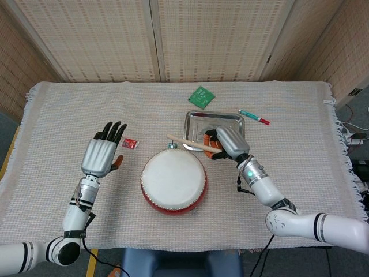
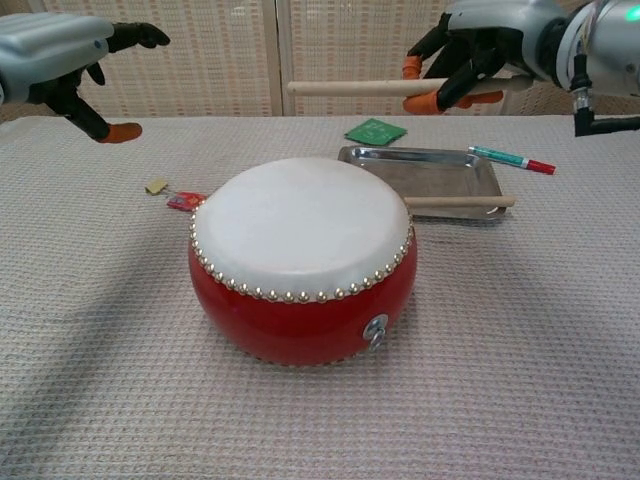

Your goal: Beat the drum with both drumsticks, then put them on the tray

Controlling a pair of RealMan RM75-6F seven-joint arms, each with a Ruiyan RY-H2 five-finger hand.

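Note:
The red drum (image 1: 173,180) with its white skin (image 2: 300,215) stands in the middle of the mat. My right hand (image 1: 226,142) hovers over the front of the metal tray (image 1: 202,127) and grips one drumstick (image 1: 192,143), which points left toward the drum. In the chest view that right hand (image 2: 480,55) holds the drumstick (image 2: 350,88) level, high above the tray (image 2: 420,170). A second drumstick (image 2: 460,202) lies along the tray's near edge. Left of the drum, my left hand (image 1: 102,154) is raised with fingers spread and holds nothing; the left hand (image 2: 60,50) also shows at the chest view's top left.
A green card (image 1: 201,96) lies behind the tray and a red-capped pen (image 1: 253,116) to its right. A small red packet (image 1: 131,143) and a beige tag (image 2: 156,185) lie left of the drum. The woven mat covers the table up to the screen wall.

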